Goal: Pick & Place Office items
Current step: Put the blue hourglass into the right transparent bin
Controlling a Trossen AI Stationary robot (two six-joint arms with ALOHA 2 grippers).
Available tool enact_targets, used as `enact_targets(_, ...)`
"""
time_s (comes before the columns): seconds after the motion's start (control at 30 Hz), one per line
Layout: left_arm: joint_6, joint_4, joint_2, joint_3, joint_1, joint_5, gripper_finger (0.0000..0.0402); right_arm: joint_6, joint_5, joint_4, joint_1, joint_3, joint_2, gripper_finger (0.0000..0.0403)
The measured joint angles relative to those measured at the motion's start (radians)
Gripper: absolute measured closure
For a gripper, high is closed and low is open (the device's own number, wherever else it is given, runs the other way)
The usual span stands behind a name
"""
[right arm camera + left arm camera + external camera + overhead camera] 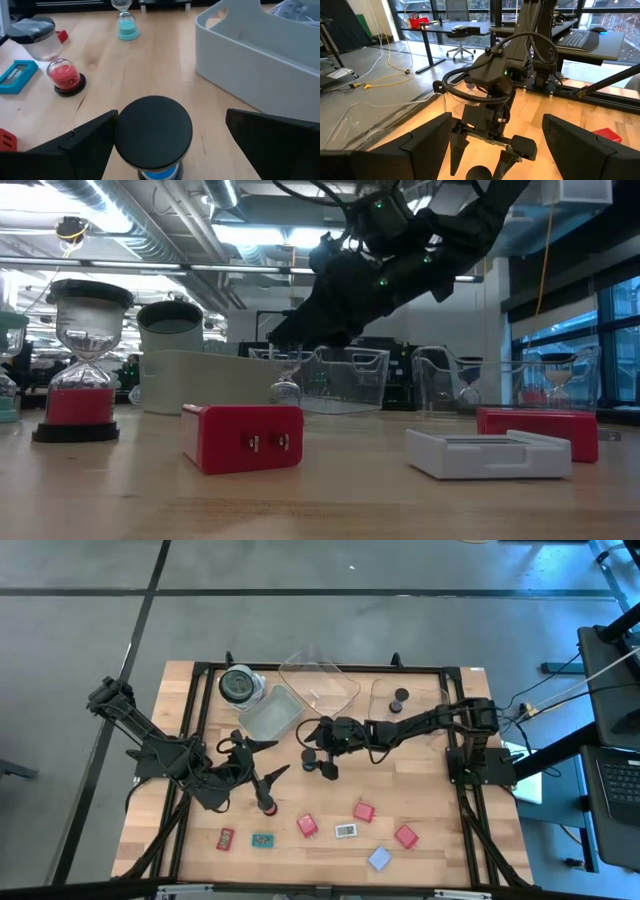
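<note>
Hourglass with blue sand [154, 135] is straddled by the spread fingers of the right gripper [322, 762] near the table's middle, not yet grasped.
Left gripper [262, 762] is held released beside the red-sand hourglass [267, 804]. Flat office items, among them a red block [307, 826] and a white rectangle [346, 831], are laid along the near edge of the wooden table [420, 800].

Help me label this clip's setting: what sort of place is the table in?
Probably an open-plan office or robotics lab. The left wrist view shows a desk with an office chair by big windows; the low view shows exposed ceiling ducts; the high view shows a laptop beside the wooden table.
</note>
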Motion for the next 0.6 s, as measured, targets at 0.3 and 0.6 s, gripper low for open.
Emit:
enact_targets(0.3,0.0,-0.008,0.0,0.0,0.0,-0.002,0.0093,0.03,0.0,-0.004,-0.002,0.0,0.004,0.0035)
enact_targets(0.6,0.0,-0.009,0.0,0.0,0.0,-0.025,0.0093,0.068,-0.019,-0.012,-0.002,0.0,0.004,0.0109)
